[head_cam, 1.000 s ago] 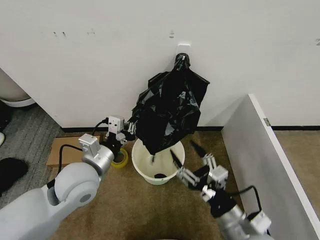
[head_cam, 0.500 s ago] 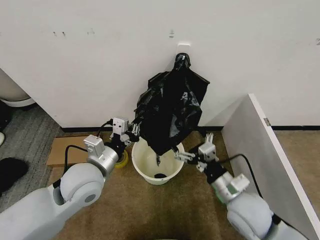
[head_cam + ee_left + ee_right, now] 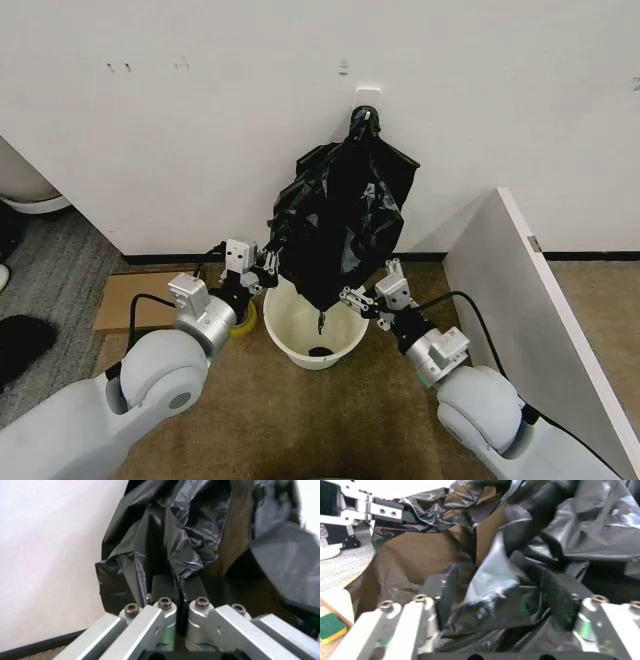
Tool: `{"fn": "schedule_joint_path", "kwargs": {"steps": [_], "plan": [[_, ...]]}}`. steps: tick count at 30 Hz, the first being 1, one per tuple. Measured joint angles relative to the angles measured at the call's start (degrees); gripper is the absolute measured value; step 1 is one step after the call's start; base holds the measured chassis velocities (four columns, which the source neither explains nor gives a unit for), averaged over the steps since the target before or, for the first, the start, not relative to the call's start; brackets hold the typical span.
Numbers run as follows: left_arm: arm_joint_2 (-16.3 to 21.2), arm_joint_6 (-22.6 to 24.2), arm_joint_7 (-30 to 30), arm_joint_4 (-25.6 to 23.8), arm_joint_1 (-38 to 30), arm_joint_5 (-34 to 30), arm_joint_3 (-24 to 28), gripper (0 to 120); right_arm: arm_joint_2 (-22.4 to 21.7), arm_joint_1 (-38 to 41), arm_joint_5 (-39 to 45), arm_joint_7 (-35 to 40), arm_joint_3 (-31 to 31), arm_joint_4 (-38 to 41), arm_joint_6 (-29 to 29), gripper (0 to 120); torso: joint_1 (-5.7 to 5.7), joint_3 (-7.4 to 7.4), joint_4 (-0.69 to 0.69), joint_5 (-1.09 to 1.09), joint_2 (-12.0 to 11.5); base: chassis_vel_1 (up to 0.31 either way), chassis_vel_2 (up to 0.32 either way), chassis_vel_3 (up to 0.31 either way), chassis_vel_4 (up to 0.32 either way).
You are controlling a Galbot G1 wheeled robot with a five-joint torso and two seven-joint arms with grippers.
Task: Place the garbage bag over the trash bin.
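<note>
The black garbage bag point(image 3: 340, 215) hangs from a hook on the wall, and its lower tip dangles into the white trash bin point(image 3: 300, 325) on the floor. My left gripper point(image 3: 267, 270) is shut on the bag's left edge; in the left wrist view its fingers point(image 3: 165, 587) pinch the film of the garbage bag point(image 3: 195, 536). At the bag's lower right edge my right gripper point(image 3: 356, 299) is open. In the right wrist view a fold of the garbage bag point(image 3: 492, 573) lies between the spread fingers point(image 3: 449, 587) of the right gripper point(image 3: 502, 592).
A yellow tape roll point(image 3: 241, 318) lies left of the bin, beside a flat cardboard sheet point(image 3: 125, 300). A white partition panel point(image 3: 520, 300) stands close on the right. The white wall point(image 3: 200, 150) is right behind the bin. A small dark object point(image 3: 320, 351) lies in the bin's bottom.
My right arm has swung up and left from the lower right, bringing its open fingers around the bag's lower right edge. The left gripper has shifted slightly right, still holding the bag.
</note>
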Motion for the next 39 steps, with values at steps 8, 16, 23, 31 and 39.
{"fn": "schedule_joint_path", "kwargs": {"steps": [8, 16, 23, 31, 39], "plan": [[0.3, 0.0, 0.1, -0.3, 1.1, 0.0, -0.9, 0, 0.3, 1.0, -0.1, 0.1, -0.8, -0.6, 0.8, 26, -0.01, -0.01, 0.0, 0.0, 0.0, 0.0, 0.0, 0.0, 0.0], [0.6, -0.2, 0.1, -0.6, 2.5, 0.0, -2.3, 0, 0.3, 0.1, 1.2, 0.2, 0.3, 0.3, 2.5, 0, -0.01, -0.01, -0.01, 0.0, 0.0, 0.0, 0.0, 0.0, 0.0], [0.5, -0.7, 0.2, -1.5, 5.7, 0.2, -5.9, 12, 1.7, -1.8, 4.3, 0.5, 2.0, 3.0, 5.2, 0, -0.01, -0.01, 0.0, 0.0, 0.0, 0.0, 0.0, 0.0, 0.0], [4.1, -1.1, 2.3, -5.1, 6.1, 3.5, -8.7, 40, 2.0, -3.0, 3.4, 0.1, 2.1, 4.6, 6.2, 0, -0.01, -0.01, -0.01, 0.0, 0.0, 0.0, 0.0, 0.0, 0.0], [9.9, -2.5, 6.7, -8.8, 8.2, 11.0, -8.9, 67, 3.4, -2.4, 2.6, 0.1, 1.6, 3.3, 6.3, 0, -0.01, -0.01, 0.02, 0.0, 0.0, 0.0, 0.0, 0.0, 0.0]]}}
